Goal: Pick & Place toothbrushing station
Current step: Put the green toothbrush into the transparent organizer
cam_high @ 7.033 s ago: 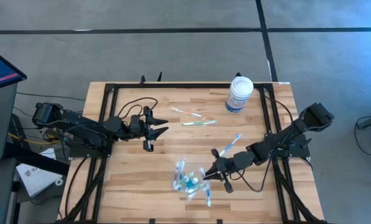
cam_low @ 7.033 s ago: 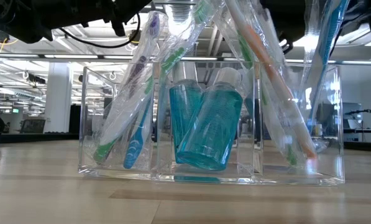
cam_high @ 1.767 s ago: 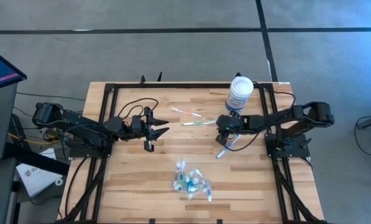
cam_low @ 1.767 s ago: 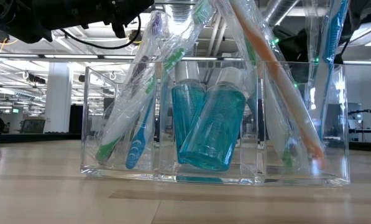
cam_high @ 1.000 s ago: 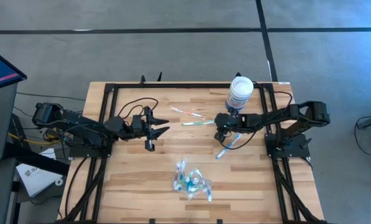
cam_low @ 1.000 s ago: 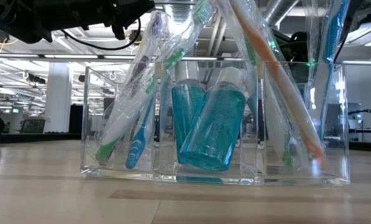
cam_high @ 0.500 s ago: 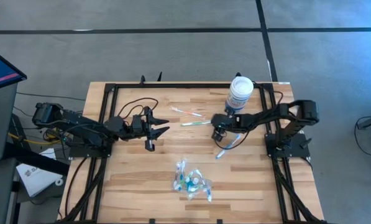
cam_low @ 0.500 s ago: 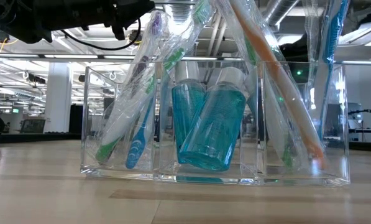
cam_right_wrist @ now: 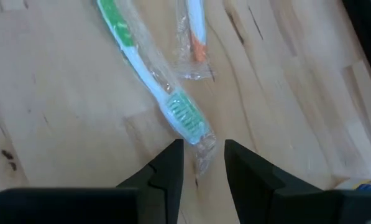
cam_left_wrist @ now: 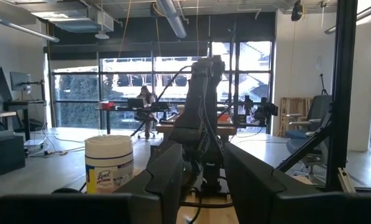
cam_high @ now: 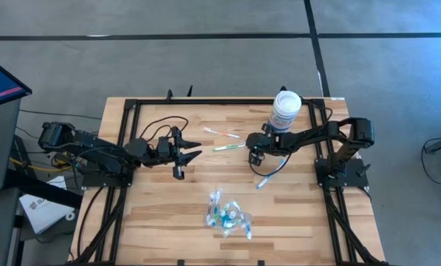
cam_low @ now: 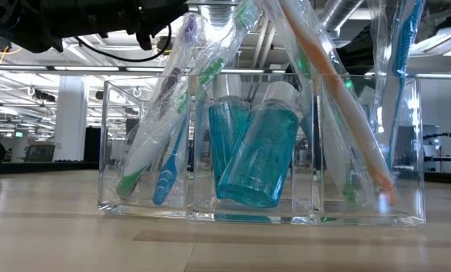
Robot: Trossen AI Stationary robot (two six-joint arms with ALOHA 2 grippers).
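Observation:
The clear tray [cam_high: 227, 214] stands near the table's front edge. In the low view the tray [cam_low: 134, 200] holds wrapped toothbrushes and teal tubes [cam_low: 255, 155] leaning on its walls. Loose on the wood lie a green toothbrush [cam_high: 231, 146], a pink-white one [cam_high: 224, 134] and a blue one [cam_high: 269, 175]. My right gripper [cam_high: 254, 155] is open, slanting down over the head end of the green toothbrush [cam_right_wrist: 184, 115]. Its fingers stand on either side of the wrapper's tail [cam_right_wrist: 204, 149]. My left gripper [cam_high: 190, 150] waits open above the table's left half.
A white tub [cam_high: 285, 111] with a blue label stands at the far right, just behind my right arm. The black frame rails [cam_high: 205, 101] run round the table's edges. Bare wood lies between the loose toothbrushes and the tray.
My right gripper has moved toward the table's far edge and down, away from the blue toothbrush and onto the green toothbrush's head end. It has turned a lot on the way. The toothbrushes and the tray have stayed where they were.

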